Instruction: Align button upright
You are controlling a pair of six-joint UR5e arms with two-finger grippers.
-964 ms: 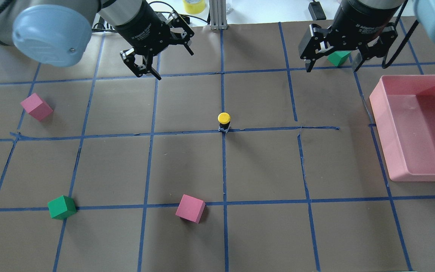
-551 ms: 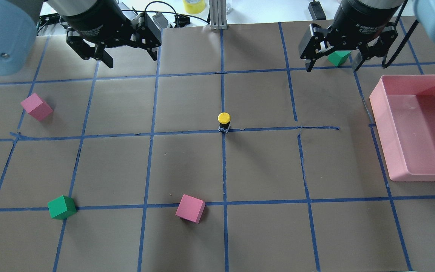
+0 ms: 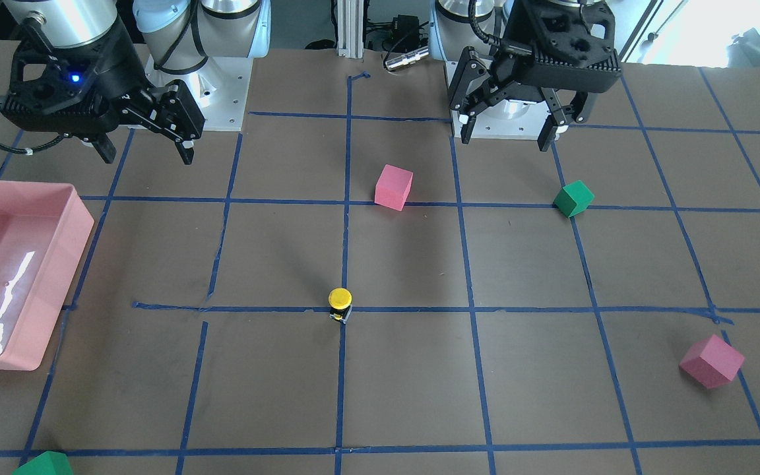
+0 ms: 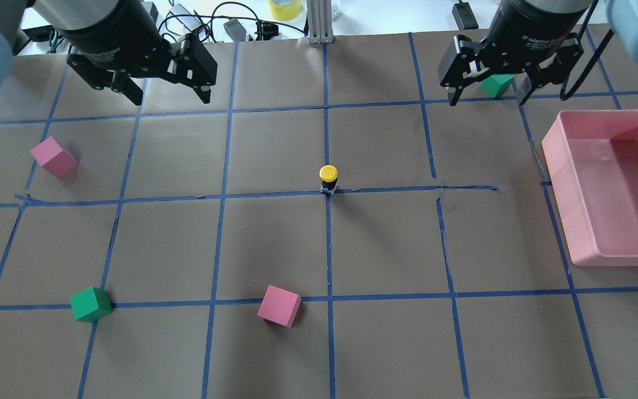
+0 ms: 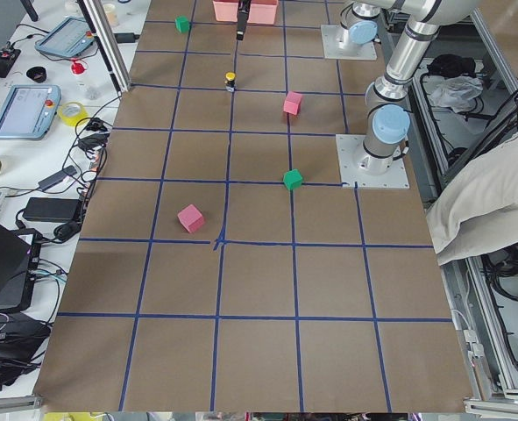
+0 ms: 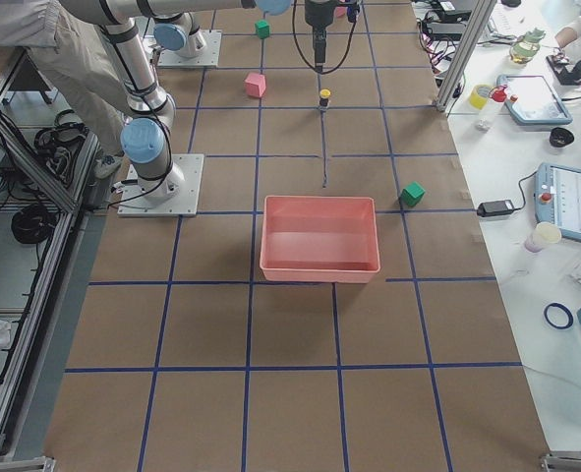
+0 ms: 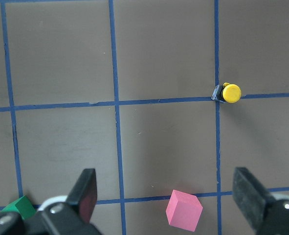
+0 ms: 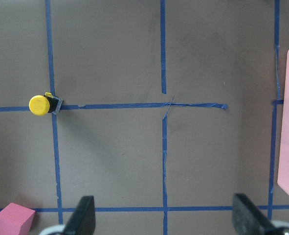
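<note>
**Button.** The button (image 4: pixel 328 174) is found standing on the central tape crossing (image 4: pixel 329 195), base block on the tape and yellow cap uppermost. It is touched by nothing. In both exterior views the cap is seen squarely over the black body, so the pose is judged upright, or very near it. The slight offset of cap from base in the wrist views is put down to camera angle. The crossing is likely used as a reference mark, which would explain the placement there.

**Grippers.** The left gripper (image 4: pixel 170 101) is held high, to the robot's left of the crossing and well apart from it. Its jaws are spread wide with nothing between them. The right gripper (image 4: pixel 486 100) is held likewise to the right of the crossing, jaws apart and empty. Such raised, open postures are judged to keep the button undisturbed and in clear sight of both wrist cameras.

**Surroundings.** A pink cube (image 4: pixel 279 306) is noted on the robot's side of the crossing, slightly left. A green cube (image 4: pixel 91 303) lies further left. A second pink cube (image 4: pixel 53 156) lies far left of the crossing, and a second green cube (image 4: pixel 496 84) beyond it to the right. A pink tray (image 4: pixel 558 183) sits well right of the crossing.

**Judgement.** The task is taken as essentially met.
</note>
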